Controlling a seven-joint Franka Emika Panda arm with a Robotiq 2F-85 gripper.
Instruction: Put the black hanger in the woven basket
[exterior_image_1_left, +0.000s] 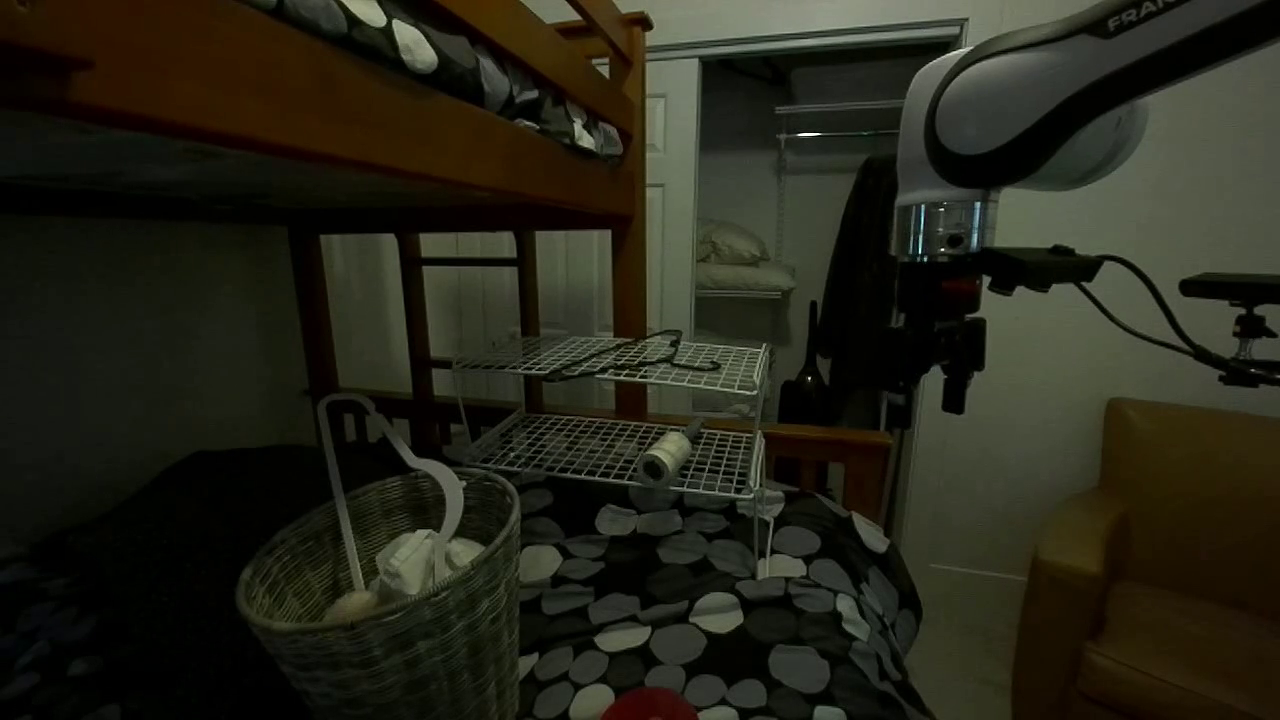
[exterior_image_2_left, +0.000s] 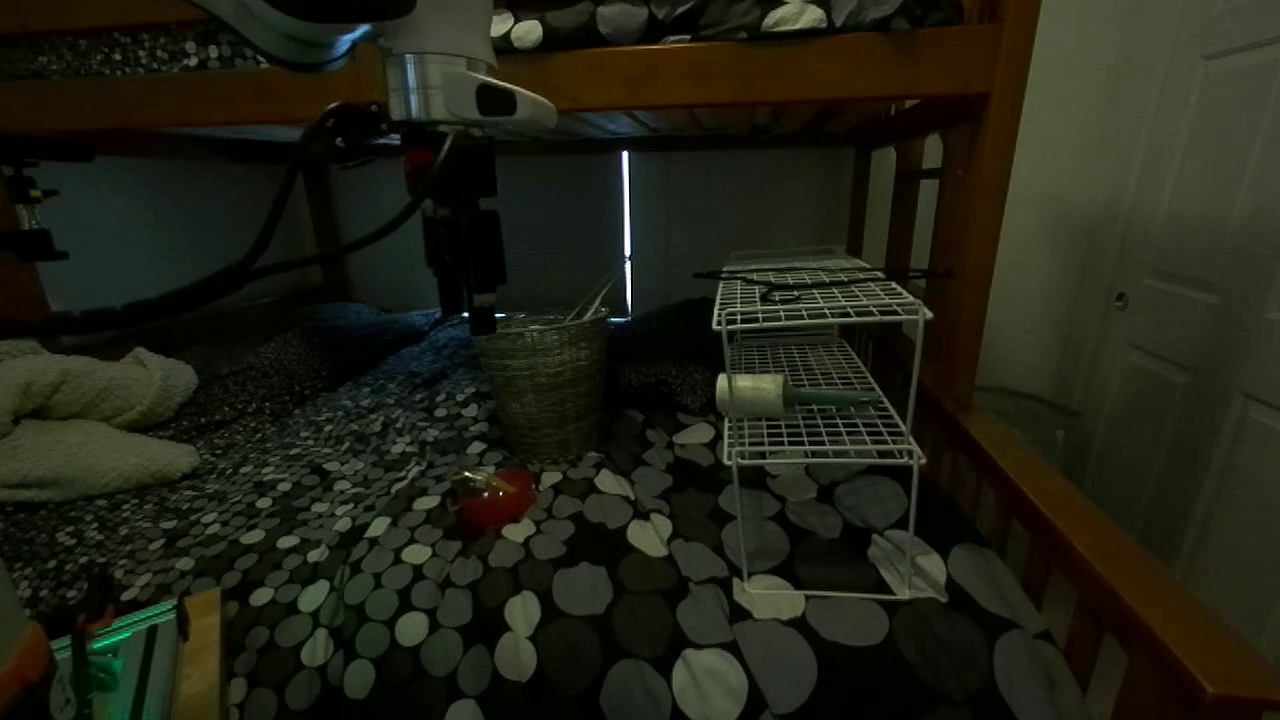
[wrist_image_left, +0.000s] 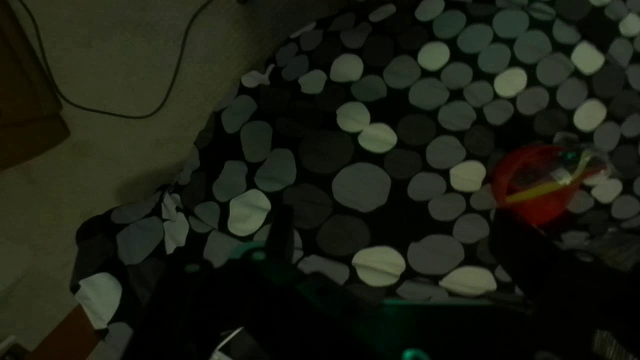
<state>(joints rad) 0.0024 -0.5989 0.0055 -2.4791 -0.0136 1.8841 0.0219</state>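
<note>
In an exterior view, the black hanger (exterior_image_1_left: 625, 366) lies on the upper shelf of the white wire-grid rack (exterior_image_1_left: 570, 450); a lint roller (exterior_image_1_left: 666, 456) lies on the lower shelf. The woven basket (exterior_image_1_left: 400, 650) stands in the left foreground on the bed (exterior_image_1_left: 640, 600), which is covered with a dotted bedspread (exterior_image_1_left: 790, 620). A white hanger (exterior_image_1_left: 341, 490) projects above the basket rim. The fingers (exterior_image_1_left: 957, 385) point downward at right, well apart from the rack. In an exterior view, a red bowl (exterior_image_2_left: 505, 503) rests on the bed, near the woven basket. The black hanger's ends appear past both sides of the upper shelf; the fingers overlap the basket rim along the line of sight. In the wrist view, the fingers are spread, tips well apart, with the dotted bedspread visible between them. A fingertip overlaps the edge of the red bowl, which contains clear wrapping (wrist_image_left: 562, 172). Carpet (wrist_image_left: 125, 165) and a dark cable (wrist_image_left: 140, 117) lie at left.
</note>
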